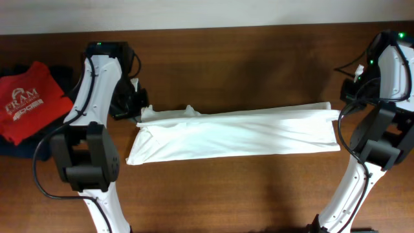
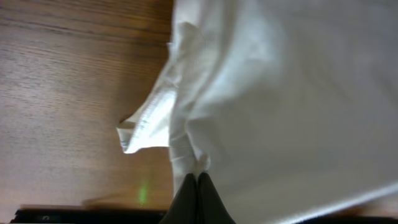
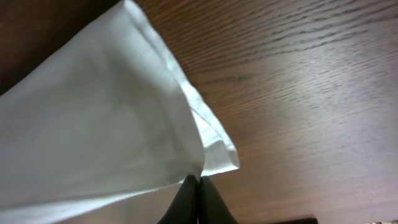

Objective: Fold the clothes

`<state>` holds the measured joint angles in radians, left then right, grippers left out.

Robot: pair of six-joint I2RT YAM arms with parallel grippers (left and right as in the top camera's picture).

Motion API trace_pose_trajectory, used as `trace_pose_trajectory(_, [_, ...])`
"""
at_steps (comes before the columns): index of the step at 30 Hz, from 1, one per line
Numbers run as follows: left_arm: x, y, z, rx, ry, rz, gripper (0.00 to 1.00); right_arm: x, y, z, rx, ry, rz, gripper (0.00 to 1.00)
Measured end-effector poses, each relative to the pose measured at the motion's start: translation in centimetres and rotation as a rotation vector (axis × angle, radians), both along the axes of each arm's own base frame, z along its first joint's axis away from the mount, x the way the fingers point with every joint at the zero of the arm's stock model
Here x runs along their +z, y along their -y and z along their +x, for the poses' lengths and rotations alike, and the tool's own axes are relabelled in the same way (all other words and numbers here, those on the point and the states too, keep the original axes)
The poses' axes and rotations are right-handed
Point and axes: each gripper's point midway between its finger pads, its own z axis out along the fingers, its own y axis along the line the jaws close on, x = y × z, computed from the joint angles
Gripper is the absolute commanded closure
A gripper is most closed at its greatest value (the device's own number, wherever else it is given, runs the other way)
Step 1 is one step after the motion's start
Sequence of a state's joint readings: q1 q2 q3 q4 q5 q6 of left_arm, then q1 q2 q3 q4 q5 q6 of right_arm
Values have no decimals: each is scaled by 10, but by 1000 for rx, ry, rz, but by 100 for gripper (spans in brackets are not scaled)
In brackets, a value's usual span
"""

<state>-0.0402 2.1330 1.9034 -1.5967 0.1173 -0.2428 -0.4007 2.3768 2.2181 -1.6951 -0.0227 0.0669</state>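
From high up, the white T-shirt [image 1: 233, 133] lies as a long folded strip across the middle of the brown table [image 1: 259, 58]. A red shirt [image 1: 29, 100] sits well apart at the left edge. My left pincer [image 1: 139, 107] is at the strip's left end and my right pincer [image 1: 341, 110] at its right end. My left wrist view shows the left pincer [image 2: 198, 186] squeezed tight on the cloth edge. My right wrist view shows the right pincer [image 3: 199, 186] squeezed tight on a corner.
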Motion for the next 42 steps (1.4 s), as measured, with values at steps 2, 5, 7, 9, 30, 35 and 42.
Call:
trace_pose_trajectory(2, [-9,-4,3,10,15,2,100,0,2,-1,3,-5,-11,96])
trace_pose_trajectory(5, [-40,-5,5,13,41,1,100,-2,2,-4,7,-20,-15,96])
trace_pose_trajectory(7, [-59,-4,11,9,79,-1,99,-7,0,-9,7,-43,-5,96])
trace_pose_trajectory(9, [-70,0,6,0,73,-1,99,-16,-4,-20,8,-92,16,96])
trace_pose_trajectory(30, [15,56,96,-92,464,-125,52,-6,-46,7,119,108,311,71])
trace_pose_trajectory(35, [-37,103,87,-188,359,-144,44,-9,-73,15,205,111,321,71])
trace_pose_trajectory(42, [-69,141,83,-269,333,-157,69,-28,-80,1,210,55,350,71])
